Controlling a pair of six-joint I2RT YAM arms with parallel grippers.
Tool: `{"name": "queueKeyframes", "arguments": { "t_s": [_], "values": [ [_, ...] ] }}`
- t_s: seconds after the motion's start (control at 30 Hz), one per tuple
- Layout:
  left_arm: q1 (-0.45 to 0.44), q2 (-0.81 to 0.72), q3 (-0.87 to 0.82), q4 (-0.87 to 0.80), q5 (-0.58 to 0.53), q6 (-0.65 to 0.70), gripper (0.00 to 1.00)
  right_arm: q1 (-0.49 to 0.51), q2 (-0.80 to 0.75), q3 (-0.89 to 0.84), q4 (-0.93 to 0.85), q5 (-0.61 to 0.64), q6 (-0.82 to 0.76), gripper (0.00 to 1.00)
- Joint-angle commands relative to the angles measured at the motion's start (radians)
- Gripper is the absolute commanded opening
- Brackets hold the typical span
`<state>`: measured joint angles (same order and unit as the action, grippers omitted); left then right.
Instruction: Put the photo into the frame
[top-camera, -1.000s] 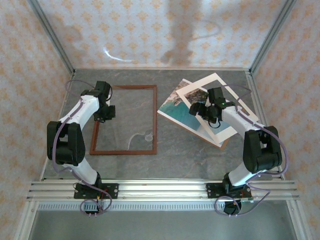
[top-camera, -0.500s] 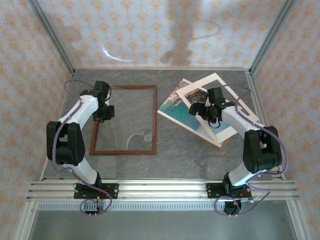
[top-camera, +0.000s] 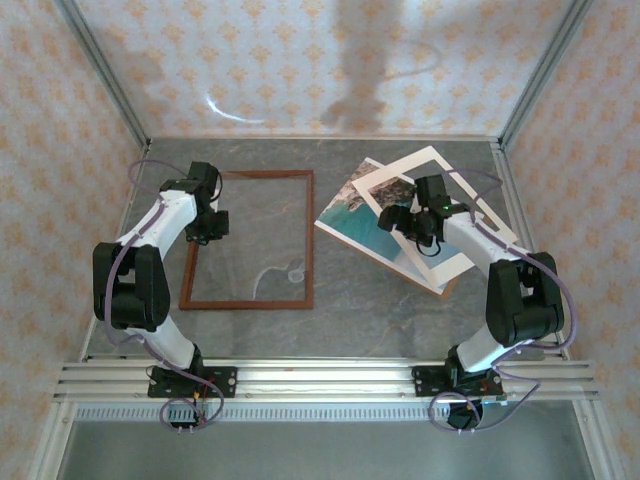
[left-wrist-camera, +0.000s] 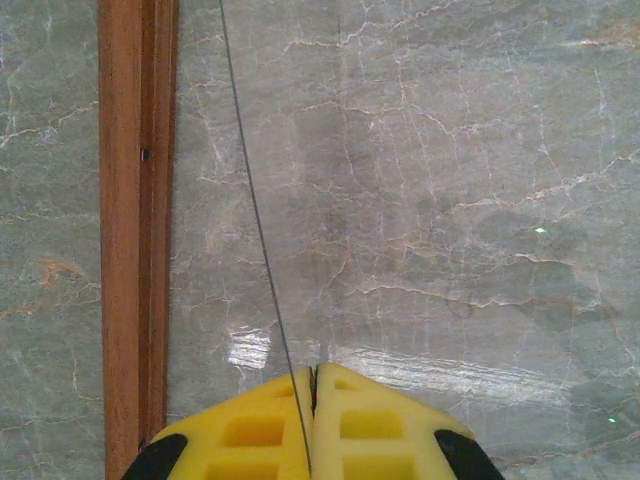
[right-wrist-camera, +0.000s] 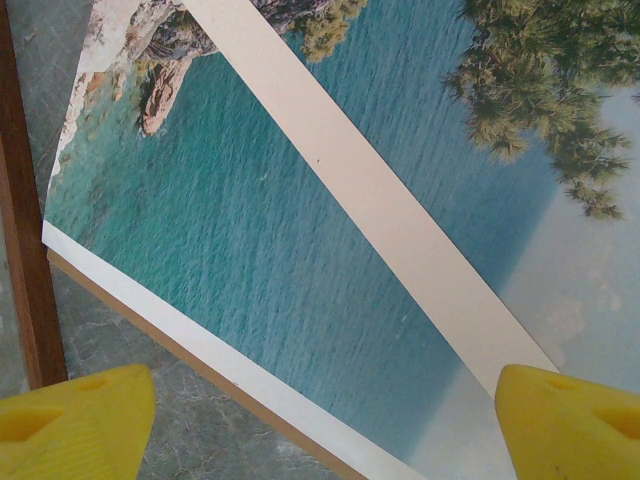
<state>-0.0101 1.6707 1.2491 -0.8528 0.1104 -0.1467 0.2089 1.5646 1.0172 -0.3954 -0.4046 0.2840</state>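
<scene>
Grey marbled tabletop (top-camera: 370, 300) with frame (top-camera: 250, 303), floral walls (top-camera: 300, 60)

Coast photo (top-camera: 350, 216) flat, right of reddish-brown frame (top-camera: 248, 303)

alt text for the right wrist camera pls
The right gripper hangs open over the photo, a print of turquoise sea, pale rocks and a dark pine, with a cream strip crossing it diagonally. The frame, its reddish-brown edge, runs down the left side on the grey marble table.
</scene>
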Motion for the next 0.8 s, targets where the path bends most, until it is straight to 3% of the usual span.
{"name": "queueKeyframes", "arguments": {
  "t_s": [0.0,0.77],
  "values": [
    [0.010,-0.036,-0.011,-0.031,-0.047,0.026,0.00,0.007,0.010,0.016,0.005,0.003,-0.015,0.88],
    [0.010,-0.030,-0.050,0.001,0.041,-0.011,0.00,0.007,0.011,0.016,0.004,0.004,-0.016,0.88]
  ]
}}
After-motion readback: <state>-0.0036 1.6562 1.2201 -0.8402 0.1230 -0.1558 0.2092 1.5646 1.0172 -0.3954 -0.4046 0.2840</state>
